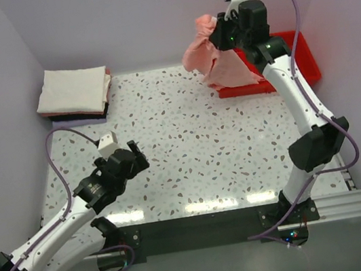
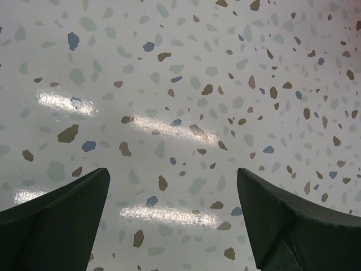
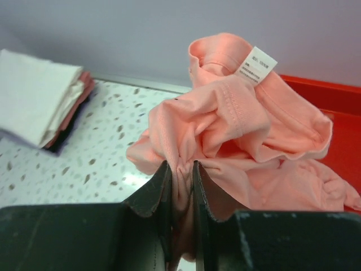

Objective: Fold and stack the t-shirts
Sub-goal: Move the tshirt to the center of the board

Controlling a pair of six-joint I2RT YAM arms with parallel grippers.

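My right gripper [image 1: 219, 33] is shut on a bunched fold of the salmon-pink t-shirt [image 1: 213, 61] and holds it in the air at the back right, over the red tray's left end. In the right wrist view the shirt [image 3: 242, 124] hangs crumpled with its white neck label [image 3: 256, 65] up, cloth pinched between my fingers [image 3: 181, 175]. A stack of folded t-shirts [image 1: 74, 92], white on top with pink and black below, lies at the back left; it also shows in the right wrist view [image 3: 39, 101]. My left gripper [image 1: 136, 156] is open and empty above bare table [image 2: 175, 175].
The red plastic tray [image 1: 303, 61] sits at the back right against the wall, partly under the hanging shirt. Lavender walls enclose the speckled table [image 1: 189, 148] on three sides. The arm bases stand at the near edge.
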